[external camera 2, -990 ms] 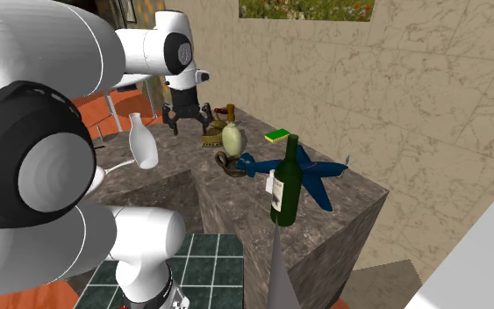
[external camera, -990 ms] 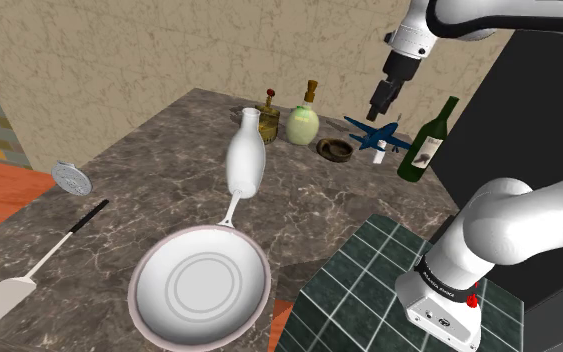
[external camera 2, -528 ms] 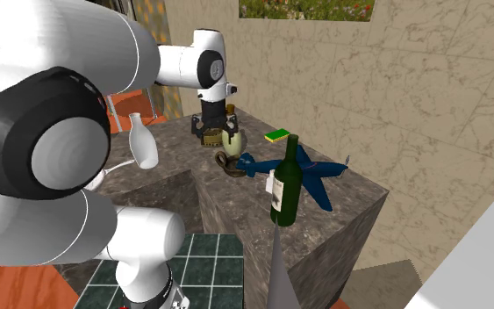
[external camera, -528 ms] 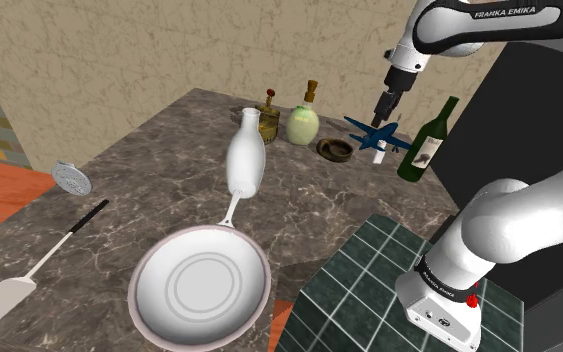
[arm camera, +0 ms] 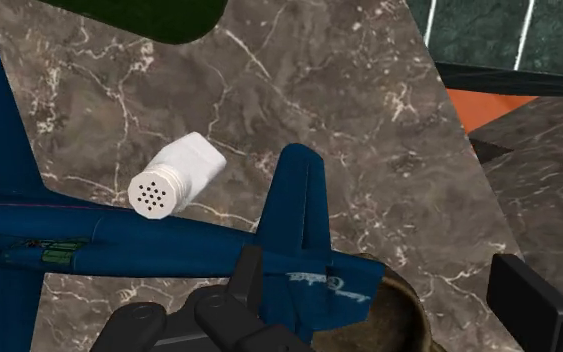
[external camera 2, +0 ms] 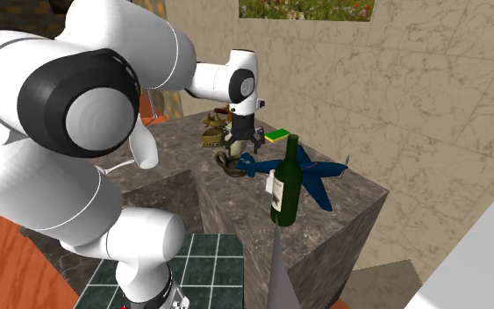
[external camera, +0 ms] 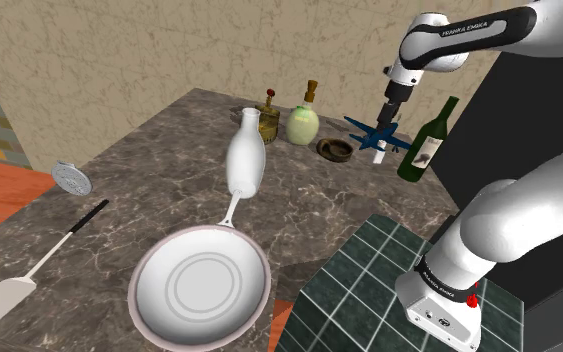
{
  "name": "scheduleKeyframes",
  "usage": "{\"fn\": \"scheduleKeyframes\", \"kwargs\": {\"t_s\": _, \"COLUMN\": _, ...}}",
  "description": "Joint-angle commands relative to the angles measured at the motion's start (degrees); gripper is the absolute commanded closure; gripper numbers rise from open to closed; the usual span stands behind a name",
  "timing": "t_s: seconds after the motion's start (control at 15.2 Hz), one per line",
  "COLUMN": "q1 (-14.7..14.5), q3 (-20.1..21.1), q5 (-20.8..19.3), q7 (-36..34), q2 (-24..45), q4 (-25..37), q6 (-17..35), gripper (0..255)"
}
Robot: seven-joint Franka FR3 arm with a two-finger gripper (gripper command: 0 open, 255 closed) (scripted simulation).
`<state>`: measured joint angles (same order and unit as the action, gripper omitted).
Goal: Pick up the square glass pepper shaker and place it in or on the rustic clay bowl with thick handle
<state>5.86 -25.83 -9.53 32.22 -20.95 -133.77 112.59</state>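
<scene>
The pepper shaker [arm camera: 174, 178] is a white square bottle with a perforated round cap, standing upright on the marble counter beside a blue toy airplane [arm camera: 119, 250]. From the shoulder it shows as a white bit [external camera: 378, 153] under the plane [external camera: 374, 132]. The brown clay bowl [external camera: 335, 149] sits just to the shoulder view's left of the plane, and its rim [arm camera: 399, 315] lies below my fingers. My gripper [external camera: 385, 112] hangs open above the plane's tail, holding nothing, its fingers [arm camera: 244, 290] well apart. It also shows over the bowl [external camera 2: 225, 162] as the gripper [external camera 2: 243, 146].
A dark green wine bottle [external camera: 427, 142] stands close by on the shoulder view's right. Two small bottles [external camera: 302, 122] stand behind the bowl. A white bottle [external camera: 244, 155], frying pan [external camera: 201, 288], spatula [external camera: 29, 270] and round strainer [external camera: 71, 178] lie nearer. A green sponge [external camera 2: 279, 135] sits by the far edge.
The hand has swung from above the small bottles toward the toy airplane and come lower. It has also turned about its axis. Nothing on the counter has moved.
</scene>
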Motion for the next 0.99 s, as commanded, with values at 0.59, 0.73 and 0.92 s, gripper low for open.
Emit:
{"fn": "scheduleKeyframes", "kwargs": {"t_s": 0.59, "q1": 2.2, "q3": -10.0, "q5": 7.0, "q7": 17.6, "q2": 21.4, "q4": 11.4, "q6": 6.0, "gripper": 0}}
{"fn": "scheduleKeyframes", "kwargs": {"t_s": 0.73, "q1": 2.3, "q3": -10.0, "q5": 7.4, "q7": 17.9, "q2": 22.0, "q4": 10.4, "q6": 7.5, "gripper": 0}}
{"fn": "scheduleKeyframes", "kwargs": {"t_s": 0.92, "q1": 2.5, "q3": -10.1, "q5": 8.2, "q7": 18.4, "q2": 23.2, "q4": 9.0, "q6": 9.8, "gripper": 0}}
